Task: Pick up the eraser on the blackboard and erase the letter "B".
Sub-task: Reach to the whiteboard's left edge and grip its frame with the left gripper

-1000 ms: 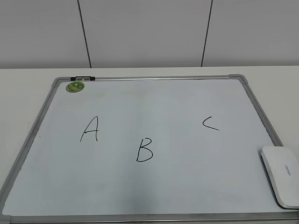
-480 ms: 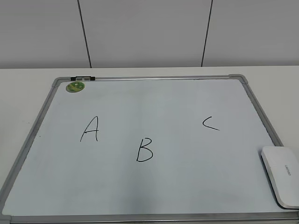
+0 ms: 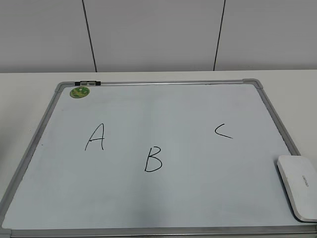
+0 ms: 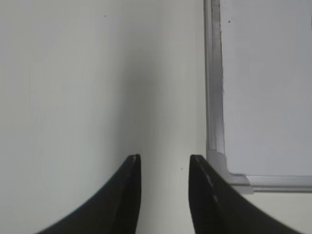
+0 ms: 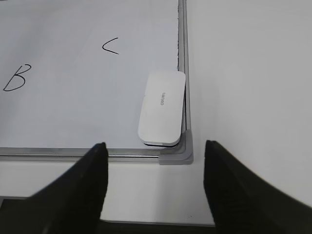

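Note:
The blackboard [image 3: 198, 104] is a white board in a silver frame, lying flat on the table. The black letter "B" [image 3: 153, 159] is near its middle front; it also shows in the right wrist view [image 5: 14, 78]. The white eraser [image 3: 298, 186] lies at the board's front right corner, also in the right wrist view [image 5: 162, 108]. My right gripper [image 5: 155, 146] is open and empty, above the table just in front of that corner. My left gripper [image 4: 165, 159] is open and empty over bare table, left of the board's frame [image 4: 214, 97]. Neither gripper shows in the exterior view.
A black "A" [image 3: 95, 137] and an angular "C" [image 3: 223, 131] flank the B. A round green magnet [image 3: 79, 91] and a black-and-white marker [image 3: 87, 83] sit at the board's far left corner. A pale wall stands behind the table.

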### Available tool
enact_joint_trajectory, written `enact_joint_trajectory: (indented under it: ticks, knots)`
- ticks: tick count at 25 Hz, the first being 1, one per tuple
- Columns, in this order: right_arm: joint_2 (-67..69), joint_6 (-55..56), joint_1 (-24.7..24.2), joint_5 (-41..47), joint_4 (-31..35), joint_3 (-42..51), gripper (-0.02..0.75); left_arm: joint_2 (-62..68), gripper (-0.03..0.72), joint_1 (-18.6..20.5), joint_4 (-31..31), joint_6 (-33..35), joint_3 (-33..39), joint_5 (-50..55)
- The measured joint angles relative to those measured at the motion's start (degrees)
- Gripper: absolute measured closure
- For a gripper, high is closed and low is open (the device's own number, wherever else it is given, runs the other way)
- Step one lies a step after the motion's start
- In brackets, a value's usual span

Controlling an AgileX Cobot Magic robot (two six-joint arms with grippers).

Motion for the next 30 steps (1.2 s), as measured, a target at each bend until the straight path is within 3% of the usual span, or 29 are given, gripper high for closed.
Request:
enact_joint_trajectory:
  ticks: [13, 30]
  knots:
    - [0.0, 0.0, 0.0, 0.0, 0.0, 0.0, 0.276, 33.66, 0.445, 0.0, -3.23, 0.0, -23.59, -0.91]
    - [0.0, 0.0, 0.0, 0.0, 0.0, 0.0, 0.276, 55.05, 0.445, -1.85, -4.25, 2.77, -39.13, 4.86]
